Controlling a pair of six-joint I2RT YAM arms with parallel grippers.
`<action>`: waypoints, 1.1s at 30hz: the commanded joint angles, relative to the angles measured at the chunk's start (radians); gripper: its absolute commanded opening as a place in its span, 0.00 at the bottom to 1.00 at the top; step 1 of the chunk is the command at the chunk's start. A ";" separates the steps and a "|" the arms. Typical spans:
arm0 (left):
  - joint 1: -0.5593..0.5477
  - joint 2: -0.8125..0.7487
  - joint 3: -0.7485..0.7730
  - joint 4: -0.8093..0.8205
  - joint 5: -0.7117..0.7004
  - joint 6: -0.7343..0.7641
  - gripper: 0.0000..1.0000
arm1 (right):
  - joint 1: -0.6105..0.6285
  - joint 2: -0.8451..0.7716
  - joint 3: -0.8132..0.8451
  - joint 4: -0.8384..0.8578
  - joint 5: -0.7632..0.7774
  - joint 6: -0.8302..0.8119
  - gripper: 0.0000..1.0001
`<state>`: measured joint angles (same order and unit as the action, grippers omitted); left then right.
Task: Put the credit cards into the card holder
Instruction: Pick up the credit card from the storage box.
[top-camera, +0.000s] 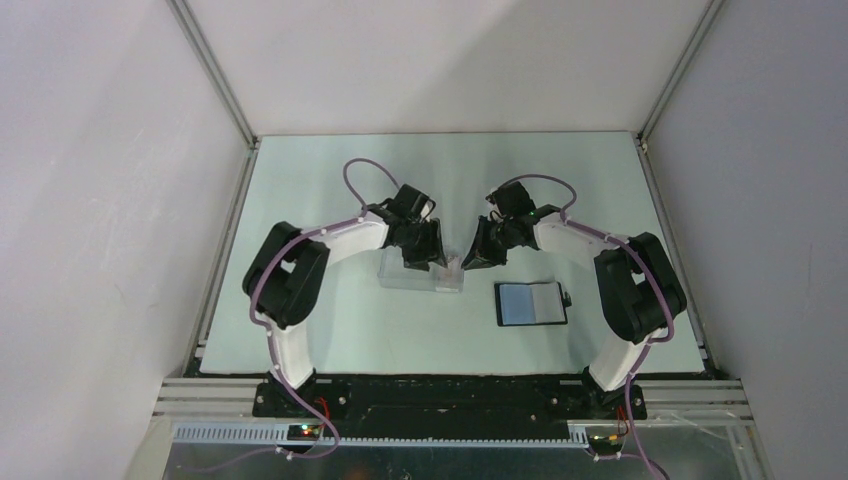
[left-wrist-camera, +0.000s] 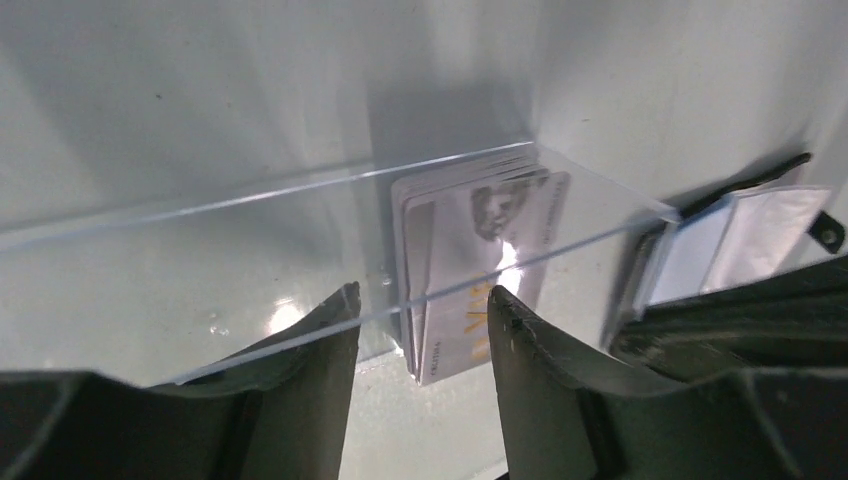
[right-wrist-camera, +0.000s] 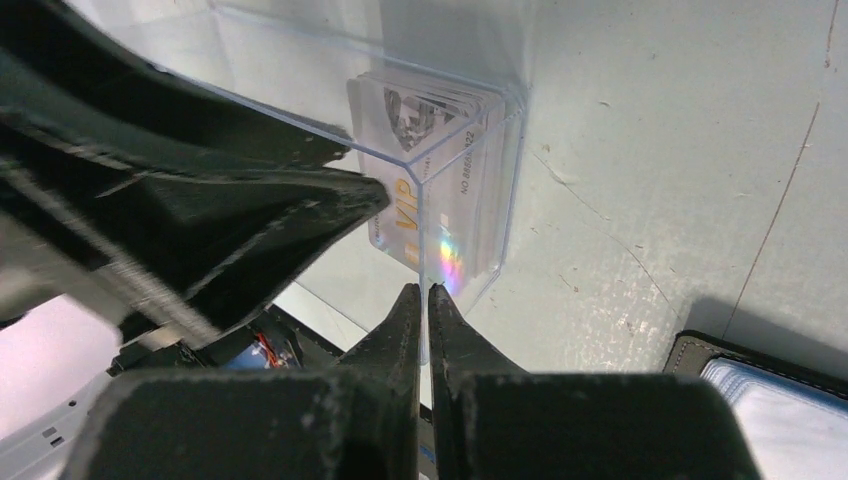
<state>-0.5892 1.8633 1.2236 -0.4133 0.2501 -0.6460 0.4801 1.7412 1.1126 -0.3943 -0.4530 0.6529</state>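
Several pale credit cards (left-wrist-camera: 470, 240) stand on edge as a stack at the right end of a clear plastic box (top-camera: 405, 275). My left gripper (left-wrist-camera: 420, 305) is open, its fingers reaching over the box's near wall on either side of the stack's lower corner, without touching it. My right gripper (right-wrist-camera: 422, 292) is shut on the thin corner wall of the clear box (right-wrist-camera: 280, 60), just in front of the cards (right-wrist-camera: 420, 130). The card holder (top-camera: 531, 303) lies open on the table to the right, pale grey-blue pockets up.
The left gripper (top-camera: 425, 256) and right gripper (top-camera: 480, 255) almost meet over the box's right end. The card holder's edge (right-wrist-camera: 770, 400) lies close to the right fingers. White enclosure walls ring the table (top-camera: 330, 330).
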 joint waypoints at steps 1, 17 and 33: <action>-0.022 0.052 0.028 -0.001 0.036 0.008 0.55 | 0.005 -0.017 0.047 -0.012 -0.015 -0.013 0.04; -0.049 0.013 -0.015 0.114 0.144 -0.071 0.53 | 0.006 -0.014 0.047 -0.016 -0.036 -0.009 0.04; -0.046 -0.103 -0.041 0.021 -0.057 -0.018 0.66 | 0.007 -0.021 0.047 -0.021 -0.036 -0.012 0.04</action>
<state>-0.6327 1.8469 1.1770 -0.3645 0.2573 -0.6884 0.4805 1.7412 1.1210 -0.4175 -0.4541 0.6525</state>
